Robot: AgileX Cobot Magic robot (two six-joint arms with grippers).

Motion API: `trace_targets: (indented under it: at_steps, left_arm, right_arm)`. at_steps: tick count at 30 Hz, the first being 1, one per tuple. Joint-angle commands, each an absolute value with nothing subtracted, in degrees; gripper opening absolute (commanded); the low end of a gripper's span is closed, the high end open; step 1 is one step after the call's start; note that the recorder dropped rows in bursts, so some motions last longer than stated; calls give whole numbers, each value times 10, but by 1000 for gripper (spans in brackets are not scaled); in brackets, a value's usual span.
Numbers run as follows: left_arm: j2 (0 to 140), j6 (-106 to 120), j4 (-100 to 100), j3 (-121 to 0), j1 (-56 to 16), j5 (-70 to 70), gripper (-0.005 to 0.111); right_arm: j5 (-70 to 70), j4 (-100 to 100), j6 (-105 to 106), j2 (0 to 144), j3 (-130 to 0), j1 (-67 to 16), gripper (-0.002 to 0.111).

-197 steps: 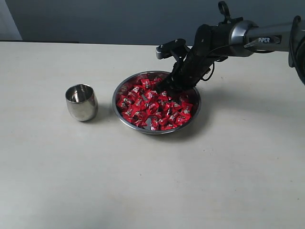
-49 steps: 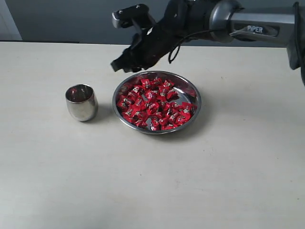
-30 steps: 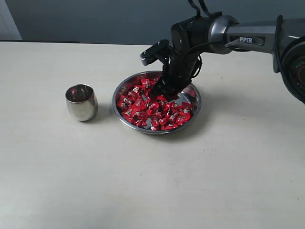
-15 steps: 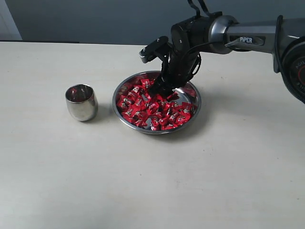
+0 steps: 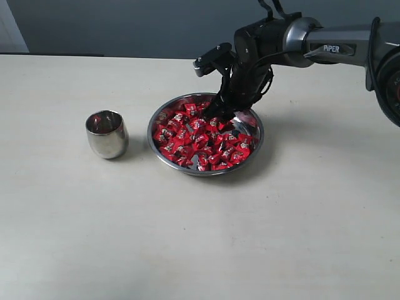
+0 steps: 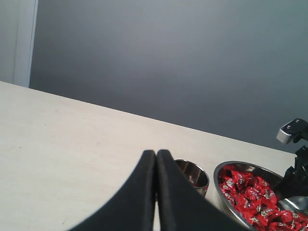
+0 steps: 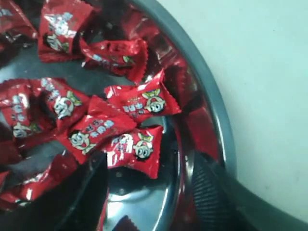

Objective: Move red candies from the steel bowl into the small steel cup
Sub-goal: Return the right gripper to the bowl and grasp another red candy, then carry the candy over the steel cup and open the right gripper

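Right gripper (image 5: 220, 111) jaws spread wide, empty, tips among square red foil-wrapped candies (image 5: 200, 140) at far rim of wide shallow steel bowl (image 5: 259, 135). Small rounded steel cup (image 5: 107, 134) left of it, apart. Pale matte tabletop (image 5: 187, 237), grey wall (image 5: 125, 25). Left gripper (image 6: 156, 159) pinched shut, empty.

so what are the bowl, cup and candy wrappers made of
steel bowl: looks like polished metal, probably stainless steel; its rim and bare floor mirror the red.
small steel cup: same bright metal, mirror-like reflections on its wall.
red candies: glossy wrappers, foil or plastic film, crinkled with sharp glints.
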State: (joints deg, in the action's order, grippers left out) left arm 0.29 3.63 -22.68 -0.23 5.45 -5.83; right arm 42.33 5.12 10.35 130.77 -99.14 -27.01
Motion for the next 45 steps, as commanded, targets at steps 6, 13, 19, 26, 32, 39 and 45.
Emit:
trace_targets:
  at_steps: [6, 13, 19, 26, 32, 39, 45]
  left_arm:
    - [0, 36, -233, 0, 55, -56, 0]
    - [0, 36, -233, 0, 55, -56, 0]
    - [0, 36, -233, 0, 55, -56, 0]
    - [0, 36, -233, 0, 55, -56, 0]
    - [0, 36, -233, 0, 55, -56, 0]
    - [0, 36, -233, 0, 55, -56, 0]
    - [0, 36, -233, 0, 55, -56, 0]
  right_arm:
    - [397, 13, 104, 1305, -993, -267, 51]
    - [402, 13, 104, 1316, -993, -267, 51]
    - [406, 13, 104, 1342, -993, -267, 51]
    - [406, 13, 104, 1343, -993, -267, 34]
    - [417, 13, 104, 1319, -993, -268, -1]
    - [382, -123, 121, 1245, -993, -276, -1]
    - [346, -264, 254, 1243, -993, -334, -1]
